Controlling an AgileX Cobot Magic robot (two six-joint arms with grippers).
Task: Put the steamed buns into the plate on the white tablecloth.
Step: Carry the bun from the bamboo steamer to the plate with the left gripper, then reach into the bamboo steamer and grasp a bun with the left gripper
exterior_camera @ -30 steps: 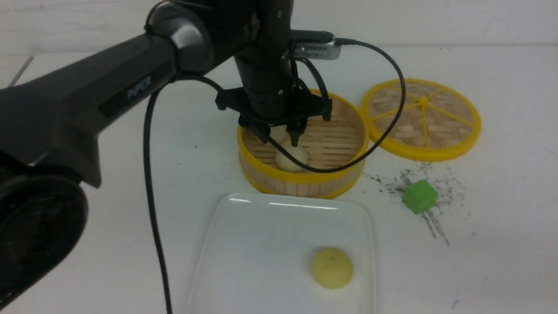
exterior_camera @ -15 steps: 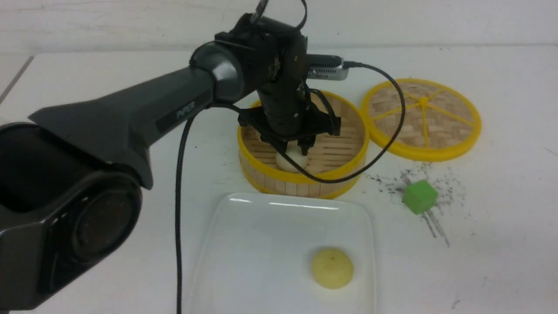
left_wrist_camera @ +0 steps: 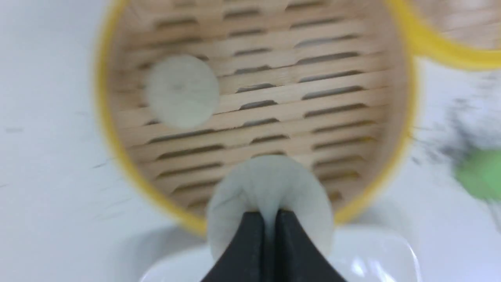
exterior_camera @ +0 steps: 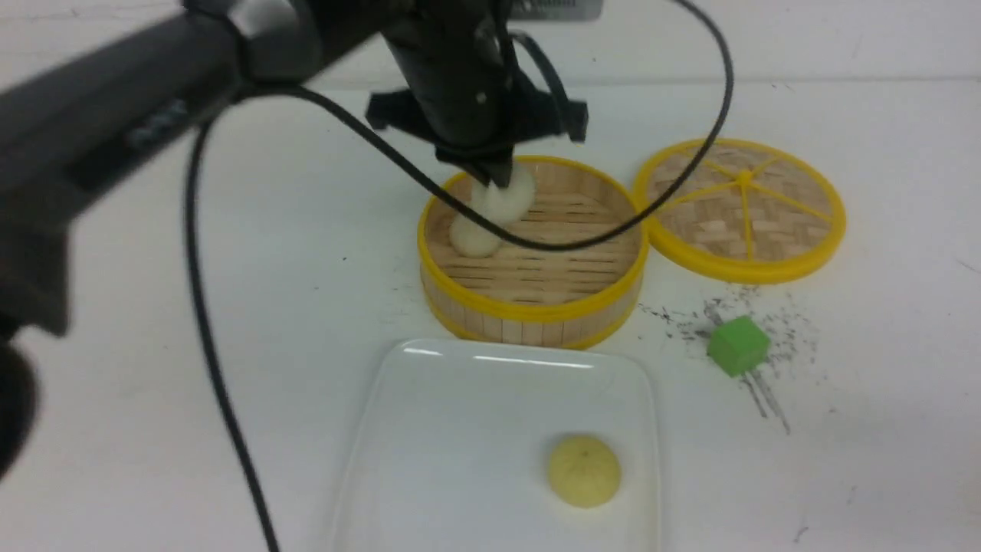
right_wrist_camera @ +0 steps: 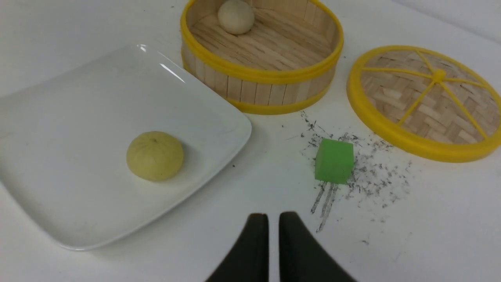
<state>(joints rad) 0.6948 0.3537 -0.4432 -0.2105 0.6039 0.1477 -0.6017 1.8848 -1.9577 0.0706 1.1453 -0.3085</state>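
My left gripper [exterior_camera: 494,178] is shut on an off-white steamed bun [exterior_camera: 507,198] and holds it above the round bamboo steamer [exterior_camera: 536,307]; in the left wrist view the bun [left_wrist_camera: 270,188] bulges around the closed jaws [left_wrist_camera: 269,214]. A second off-white bun [exterior_camera: 471,236] lies inside the steamer, also in the left wrist view [left_wrist_camera: 182,90] and the right wrist view [right_wrist_camera: 236,16]. The pale yellow bun [exterior_camera: 584,471] lies on the white plate [exterior_camera: 429,429], also in the right wrist view [right_wrist_camera: 155,155]. My right gripper [right_wrist_camera: 273,216] is shut and empty over the white tablecloth [exterior_camera: 881,429].
The steamer's woven lid [exterior_camera: 742,208] lies flat to the right of the steamer. A green cube [exterior_camera: 737,346] sits among dark scuff marks on the tablecloth, right of the plate. The left arm's black cable [exterior_camera: 222,399] hangs over the left of the table.
My left gripper closed on the near off-white bun in the steamer and lifted it up and back. The other off-white bun now shows in the steamer. The yellow bun has not moved.
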